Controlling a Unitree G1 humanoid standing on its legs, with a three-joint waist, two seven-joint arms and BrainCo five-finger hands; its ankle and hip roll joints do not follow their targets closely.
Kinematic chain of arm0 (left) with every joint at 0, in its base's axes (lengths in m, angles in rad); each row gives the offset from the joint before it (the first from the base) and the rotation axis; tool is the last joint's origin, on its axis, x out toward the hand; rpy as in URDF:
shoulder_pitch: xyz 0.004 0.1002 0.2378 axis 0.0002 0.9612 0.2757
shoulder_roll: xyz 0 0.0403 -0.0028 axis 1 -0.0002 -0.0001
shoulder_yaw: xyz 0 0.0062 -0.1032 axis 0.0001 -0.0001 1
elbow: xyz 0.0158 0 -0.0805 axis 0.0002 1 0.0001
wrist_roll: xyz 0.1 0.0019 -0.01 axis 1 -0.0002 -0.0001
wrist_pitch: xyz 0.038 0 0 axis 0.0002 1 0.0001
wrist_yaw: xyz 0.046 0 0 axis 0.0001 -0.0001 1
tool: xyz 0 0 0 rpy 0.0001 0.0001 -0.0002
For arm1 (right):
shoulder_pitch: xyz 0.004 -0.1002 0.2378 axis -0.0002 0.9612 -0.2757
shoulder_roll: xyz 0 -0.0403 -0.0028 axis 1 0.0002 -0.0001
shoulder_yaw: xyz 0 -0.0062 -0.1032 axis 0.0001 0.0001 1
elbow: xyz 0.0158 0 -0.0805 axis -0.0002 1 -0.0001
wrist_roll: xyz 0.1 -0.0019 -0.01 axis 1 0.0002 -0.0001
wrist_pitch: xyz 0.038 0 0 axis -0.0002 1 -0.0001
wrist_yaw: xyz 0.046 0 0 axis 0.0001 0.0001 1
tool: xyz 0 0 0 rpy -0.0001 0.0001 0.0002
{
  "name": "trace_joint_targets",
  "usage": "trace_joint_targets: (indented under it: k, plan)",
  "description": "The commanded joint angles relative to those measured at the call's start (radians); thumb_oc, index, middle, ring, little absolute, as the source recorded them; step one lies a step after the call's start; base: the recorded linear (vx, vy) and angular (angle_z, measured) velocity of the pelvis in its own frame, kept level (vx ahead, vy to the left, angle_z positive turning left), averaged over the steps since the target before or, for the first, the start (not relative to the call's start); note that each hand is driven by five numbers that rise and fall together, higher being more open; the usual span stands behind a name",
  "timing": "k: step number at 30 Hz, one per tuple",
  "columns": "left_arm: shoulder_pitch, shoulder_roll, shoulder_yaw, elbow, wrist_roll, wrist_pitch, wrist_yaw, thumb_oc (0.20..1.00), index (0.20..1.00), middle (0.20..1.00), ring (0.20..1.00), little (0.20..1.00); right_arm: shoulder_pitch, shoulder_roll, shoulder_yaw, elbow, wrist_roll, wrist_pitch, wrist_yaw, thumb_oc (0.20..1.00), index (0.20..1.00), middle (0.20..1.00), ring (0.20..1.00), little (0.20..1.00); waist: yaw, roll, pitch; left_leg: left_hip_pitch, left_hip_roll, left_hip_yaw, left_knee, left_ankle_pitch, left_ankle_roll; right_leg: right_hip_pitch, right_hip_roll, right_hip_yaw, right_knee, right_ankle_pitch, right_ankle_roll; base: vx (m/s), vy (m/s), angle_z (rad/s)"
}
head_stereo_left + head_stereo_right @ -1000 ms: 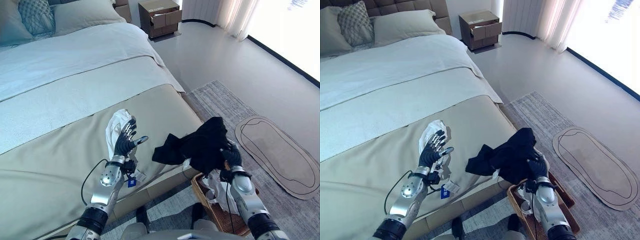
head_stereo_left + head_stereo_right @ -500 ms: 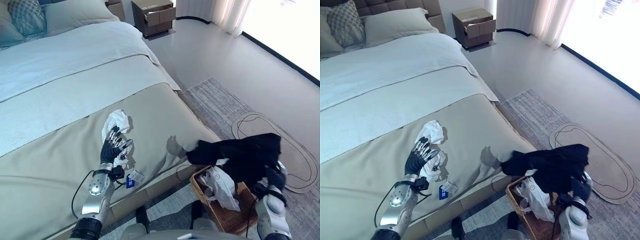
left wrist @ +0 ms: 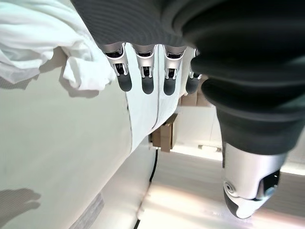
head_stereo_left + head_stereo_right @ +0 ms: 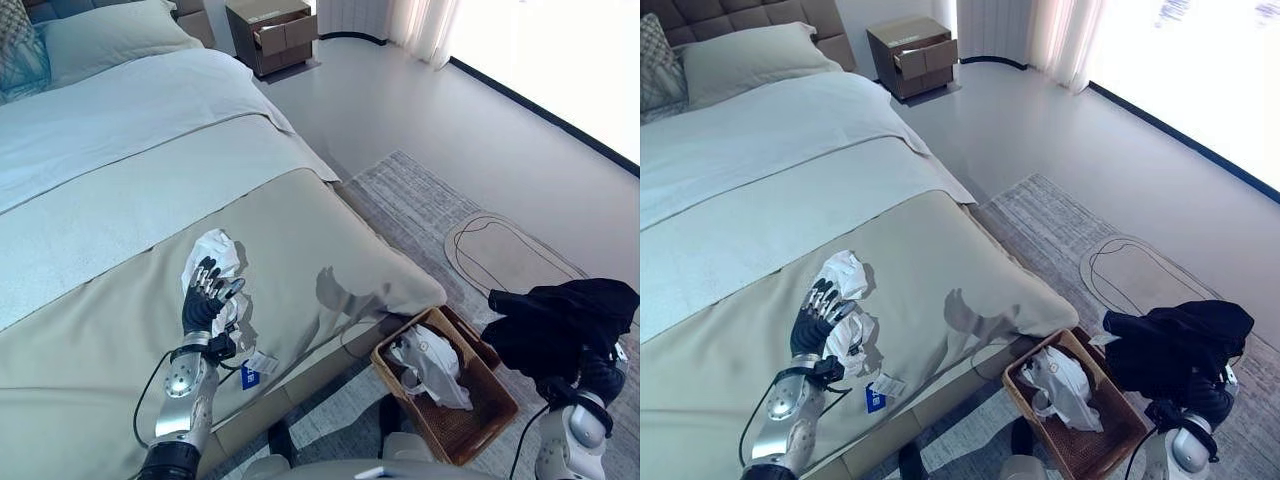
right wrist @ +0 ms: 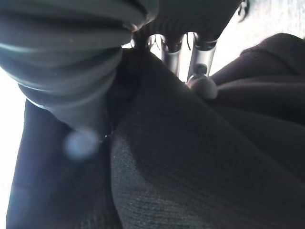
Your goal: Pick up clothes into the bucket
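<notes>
Since a second ago my right hand (image 4: 588, 378) has swung off the bed (image 4: 120, 200) and out past the basket (image 4: 478, 425), fingers clenched in the black garment (image 4: 565, 325), which hangs bunched above the rug (image 4: 430, 200), beside the basket rather than over it. White clothing (image 4: 430, 360) lies inside the basket. My left hand (image 4: 203, 302) hovers with fingers straight over the white cloth (image 4: 213, 255) crumpled on the bed.
</notes>
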Motion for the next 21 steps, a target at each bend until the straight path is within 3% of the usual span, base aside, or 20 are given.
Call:
trace_joint_targets:
  k: [1,5,11,21]
  plan:
    - [-0.053,0.033,0.046,0.006,0.01,-0.075,0.014,1.0,1.0,1.0,1.0,1.0,-0.022,-0.021,-0.042,-0.103,0.003,-0.101,0.016,0.2,0.2,0.2,0.2,0.2,0.006,-0.054,-0.026,-0.039,0.012,-0.02,0.112,-0.089,0.005,-0.033,-0.055,-0.031,0.111,-0.021,0.05,0.0,0.0,0.0]
    - [-0.059,0.035,0.045,-0.002,0.023,-0.081,0.017,1.0,1.0,1.0,1.0,1.0,-0.018,-0.043,0.044,-0.042,-0.082,-0.045,0.03,0.2,0.2,0.2,0.2,0.2,0.011,-0.057,-0.012,-0.046,0.011,-0.019,0.118,-0.088,0.005,-0.042,-0.056,-0.025,0.114,-0.018,0.048,0.0,0.0,0.0]
    - [-0.069,0.036,0.046,-0.019,0.032,-0.09,0.037,1.0,1.0,1.0,1.0,1.0,-0.038,-0.035,0.112,0.023,-0.101,-0.02,0.028,0.2,0.2,0.2,0.2,0.2,0.014,-0.055,0.017,-0.073,0.009,-0.023,0.151,-0.094,0.006,-0.059,-0.062,-0.023,0.135,-0.023,0.045,-0.03,0.001,0.0]
    - [-0.119,0.049,0.053,-0.1,0.043,-0.134,0.131,1.0,1.0,1.0,1.0,1.0,-0.099,-0.045,0.187,0.092,-0.077,-0.006,0.037,0.2,0.2,0.2,0.2,0.2,0.0,-0.052,0.162,-0.232,0.007,-0.028,0.386,-0.175,0.02,-0.187,-0.087,0.024,0.282,-0.055,0.03,-0.1,0.015,-0.01]
